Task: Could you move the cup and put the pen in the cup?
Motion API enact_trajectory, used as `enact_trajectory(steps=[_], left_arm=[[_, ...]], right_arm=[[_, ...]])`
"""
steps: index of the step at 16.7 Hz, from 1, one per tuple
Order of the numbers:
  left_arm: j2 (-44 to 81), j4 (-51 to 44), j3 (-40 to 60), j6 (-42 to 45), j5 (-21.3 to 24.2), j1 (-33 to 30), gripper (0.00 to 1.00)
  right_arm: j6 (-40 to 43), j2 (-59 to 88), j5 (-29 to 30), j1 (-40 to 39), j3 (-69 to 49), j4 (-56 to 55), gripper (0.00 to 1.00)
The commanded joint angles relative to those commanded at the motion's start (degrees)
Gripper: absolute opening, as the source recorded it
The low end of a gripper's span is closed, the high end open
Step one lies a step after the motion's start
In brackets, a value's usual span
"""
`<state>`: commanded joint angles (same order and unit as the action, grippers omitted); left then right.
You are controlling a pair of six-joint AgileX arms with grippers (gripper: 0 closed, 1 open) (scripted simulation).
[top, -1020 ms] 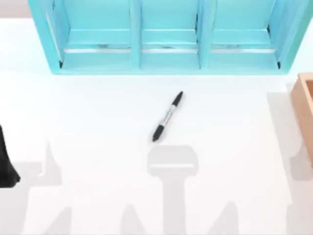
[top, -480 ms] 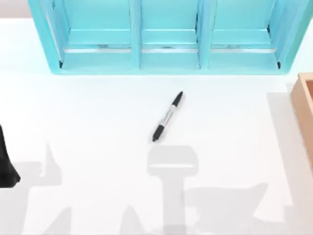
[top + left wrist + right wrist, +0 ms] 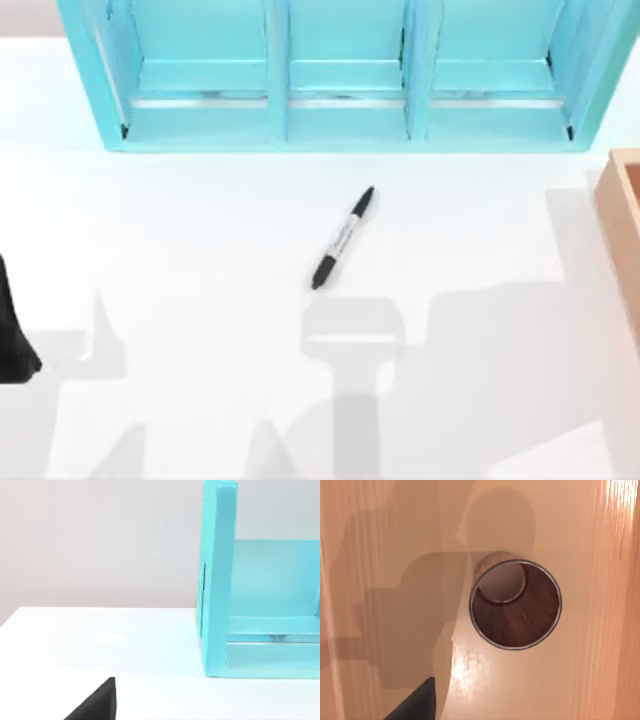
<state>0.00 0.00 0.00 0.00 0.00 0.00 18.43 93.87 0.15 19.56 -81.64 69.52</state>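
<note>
The pen [image 3: 342, 238] lies flat near the middle of the white table, black cap toward the front left, its other end pointing at the shelf. The copper-brown cup [image 3: 516, 605] stands upright on the floor of a tan wooden box [image 3: 380, 540]. I look straight down into its dark inside in the right wrist view. My right gripper [image 3: 417, 702] hangs above the box, a dark part of it at the picture's edge, apart from the cup. My left gripper [image 3: 12, 335] is parked at the table's left edge, far from the pen.
A teal shelf [image 3: 340, 75] with three open bays spans the back of the table, and its side wall [image 3: 216, 580] stands close to the left arm. The wooden box [image 3: 622, 225] sits at the table's right edge. A broad arm shadow covers the right front.
A large shadow has spread over the table's right front and grown toward the back. The pen and the left arm have not moved.
</note>
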Motion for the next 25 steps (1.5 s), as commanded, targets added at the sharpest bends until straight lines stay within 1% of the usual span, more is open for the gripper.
enact_trajectory(steps=[3, 5, 12, 15, 21, 25], left_arm=[[0.00, 0.00, 0.00, 0.00, 0.00, 0.00, 1.00], [0.00, 0.00, 0.00, 0.00, 0.00, 0.00, 1.00], [0.00, 0.00, 0.00, 0.00, 0.00, 0.00, 1.00], [0.00, 0.00, 0.00, 0.00, 0.00, 0.00, 1.00], [0.00, 0.00, 0.00, 0.00, 0.00, 0.00, 1.00], [0.00, 0.00, 0.00, 0.00, 0.00, 0.00, 1.00]], right_arm=[[1.37, 7.03, -0.10, 1.55, -6.32, 5.39, 1.00], [1.96, 9.32, -0.15, 1.88, -8.31, 7.05, 1.00], [2.07, 9.71, -0.14, 1.61, -8.38, 7.02, 1.00], [1.95, 10.49, -0.16, 1.67, -4.69, 3.04, 1.00], [1.88, 13.33, -0.14, 1.63, 7.60, -12.82, 1.00], [1.87, 13.78, -0.14, 1.63, 9.37, -14.70, 1.00]])
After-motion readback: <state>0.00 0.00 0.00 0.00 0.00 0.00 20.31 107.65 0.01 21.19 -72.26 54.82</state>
